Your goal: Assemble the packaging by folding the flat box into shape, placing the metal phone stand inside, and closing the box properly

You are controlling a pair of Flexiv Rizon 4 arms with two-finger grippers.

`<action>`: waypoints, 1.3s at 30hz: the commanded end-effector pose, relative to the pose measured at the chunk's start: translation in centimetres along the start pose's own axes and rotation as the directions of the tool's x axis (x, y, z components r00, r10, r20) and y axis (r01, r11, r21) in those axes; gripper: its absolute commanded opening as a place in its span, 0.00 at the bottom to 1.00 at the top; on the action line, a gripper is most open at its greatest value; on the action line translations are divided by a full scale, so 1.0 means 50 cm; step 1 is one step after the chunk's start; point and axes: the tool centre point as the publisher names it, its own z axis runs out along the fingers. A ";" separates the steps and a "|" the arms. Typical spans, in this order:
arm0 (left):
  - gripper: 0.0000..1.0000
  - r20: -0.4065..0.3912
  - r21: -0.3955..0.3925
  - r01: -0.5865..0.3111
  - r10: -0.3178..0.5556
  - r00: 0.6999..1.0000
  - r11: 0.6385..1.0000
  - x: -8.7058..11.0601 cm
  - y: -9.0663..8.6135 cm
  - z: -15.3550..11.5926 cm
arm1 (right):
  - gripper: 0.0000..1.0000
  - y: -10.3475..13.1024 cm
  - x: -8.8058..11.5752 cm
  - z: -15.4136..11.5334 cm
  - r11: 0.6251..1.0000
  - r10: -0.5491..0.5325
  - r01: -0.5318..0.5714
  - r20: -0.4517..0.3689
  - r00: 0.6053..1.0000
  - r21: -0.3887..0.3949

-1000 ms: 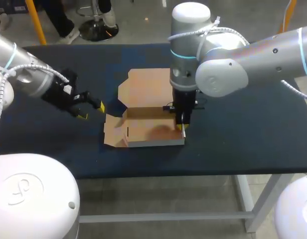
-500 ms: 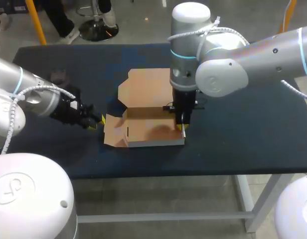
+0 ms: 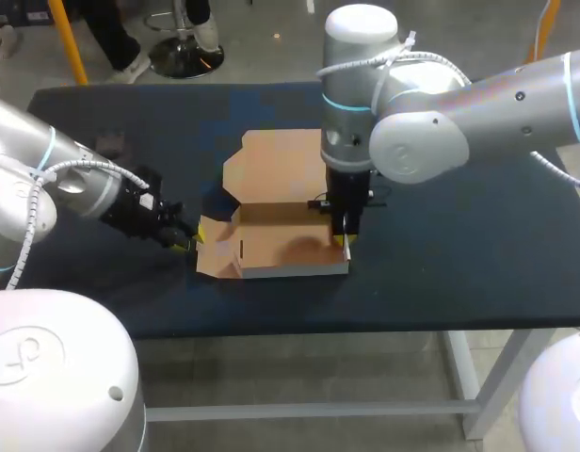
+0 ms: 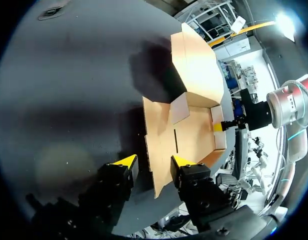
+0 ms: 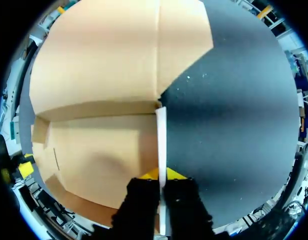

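The brown cardboard box (image 3: 281, 247) lies half folded at mid-table, its lid panel (image 3: 276, 165) flat behind it. My right gripper (image 3: 345, 241) points straight down at the box's right wall, and in the right wrist view that gripper (image 5: 162, 175) is shut on the thin wall (image 5: 161, 130). My left gripper (image 3: 188, 242) sits low at the box's left flap. In the left wrist view that gripper (image 4: 153, 161) is open, with the flap's edge (image 4: 150, 150) between its fingers and a dark gap on one side. The metal phone stand is in view on the table, at the top left of the left wrist view.
The dark table (image 3: 459, 245) has bare surface to the right of the box and along its front edge. My right arm's big elbow (image 3: 412, 141) hangs over the table's right half.
My left gripper has moved down to the box's left flap, and its fingers have narrowed. The right arm and the box have stayed put.
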 end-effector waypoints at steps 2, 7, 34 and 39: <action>0.44 -0.041 -0.066 -0.003 0.000 0.999 0.998 -0.019 -0.024 0.026 | 0.00 0.000 0.000 0.000 1.000 0.000 0.000 0.001 1.000 0.001; 0.42 -0.045 -0.097 -0.016 0.011 0.999 0.995 -0.012 -0.022 0.045 | 0.00 0.000 0.000 0.000 1.000 0.000 0.000 0.001 1.000 0.001; 0.00 0.236 -0.086 0.040 -0.019 0.972 0.996 0.086 -0.031 0.036 | 0.00 0.000 0.000 0.000 1.000 0.000 0.000 0.001 1.000 0.001; 0.00 0.272 -0.084 0.027 -0.003 0.962 0.996 0.115 -0.036 0.037 | 0.00 0.000 0.000 0.000 1.000 0.000 0.000 0.001 1.000 0.001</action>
